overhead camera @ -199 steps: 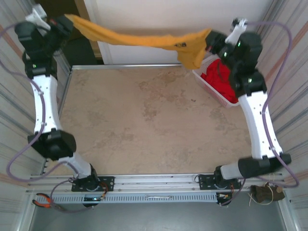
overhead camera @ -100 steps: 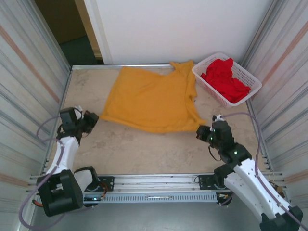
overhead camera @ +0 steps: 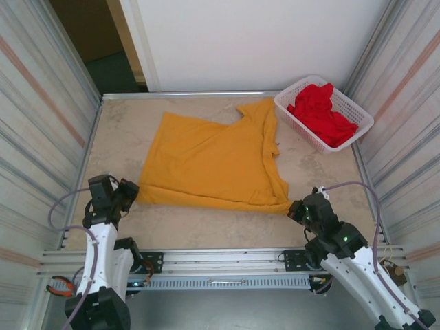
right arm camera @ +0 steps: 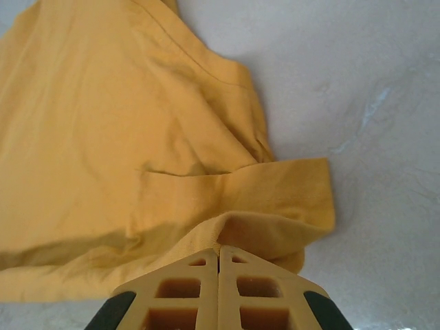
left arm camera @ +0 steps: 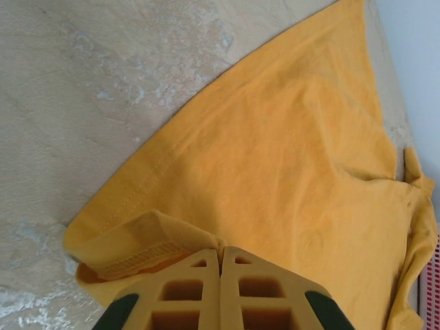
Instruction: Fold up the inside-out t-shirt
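On my top view the light is soft and even and falls from overhead. The desk (overhead camera: pixel 206 223) is bright, and the t-shirt (overhead camera: pixel 213 161) throws only a thin shadow along its near edge. The white back wall (overhead camera: pixel 261 41) is close to washed out and the doorway (overhead camera: pixel 89 34) is dark. The side walls (overhead camera: pixel 41 137) splay outward from the wide lens. Both wrist views are sharp on the cloth's stitching, and in the right one the desk has a cool, pale sheen.
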`<move>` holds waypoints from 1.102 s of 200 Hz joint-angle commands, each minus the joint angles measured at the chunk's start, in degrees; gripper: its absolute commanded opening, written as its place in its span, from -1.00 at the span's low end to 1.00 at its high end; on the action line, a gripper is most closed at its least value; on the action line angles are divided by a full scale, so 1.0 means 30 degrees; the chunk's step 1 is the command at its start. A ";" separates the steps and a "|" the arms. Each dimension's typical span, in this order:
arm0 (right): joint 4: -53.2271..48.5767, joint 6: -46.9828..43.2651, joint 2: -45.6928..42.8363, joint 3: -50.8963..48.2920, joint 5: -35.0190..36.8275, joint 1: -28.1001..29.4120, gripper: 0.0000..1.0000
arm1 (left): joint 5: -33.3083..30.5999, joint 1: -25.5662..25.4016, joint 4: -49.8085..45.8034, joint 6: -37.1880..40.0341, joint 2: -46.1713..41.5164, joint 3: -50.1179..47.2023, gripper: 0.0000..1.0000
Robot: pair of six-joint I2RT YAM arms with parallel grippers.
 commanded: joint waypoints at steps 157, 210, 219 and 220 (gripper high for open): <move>0.6817 -0.8535 2.4558 1.2280 -0.0027 -0.3393 0.41 | -0.1014 0.0124 -0.0977 0.0759 0.0416 0.0815 -0.97; 0.6876 -0.8073 2.9698 1.5062 -0.0022 -0.4460 0.12 | -0.0822 0.0076 -0.1054 0.0847 0.0362 0.0978 -0.96; 0.6909 -0.7850 2.9998 1.5094 -0.0066 -0.4877 -0.16 | -0.0784 0.0088 -0.1052 0.0832 0.0386 0.0971 -0.96; 0.6916 -0.7838 3.0036 1.5079 -0.0073 -0.4943 -0.19 | -0.0795 0.0080 -0.1052 0.0832 0.0391 0.0968 -0.96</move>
